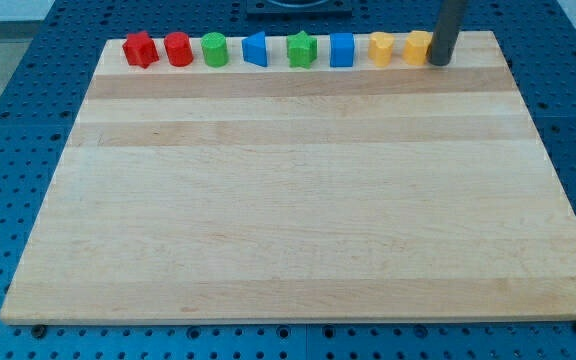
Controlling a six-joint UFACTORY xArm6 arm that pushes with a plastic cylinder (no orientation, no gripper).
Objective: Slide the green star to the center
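The green star [301, 49] sits in a row of blocks along the top edge of the wooden board [298, 200], just right of the row's middle. My tip [438, 63] stands at the right end of the row, touching or just beside the last yellow block [417, 47]. It is well to the right of the green star, with a blue cube [342, 49] and two yellow blocks [381, 48] between them.
Left of the star in the row are a blue wedge-like block [255, 49], a green cylinder [214, 49], a red cylinder [178, 49] and a red star [140, 49]. A blue perforated table surrounds the board.
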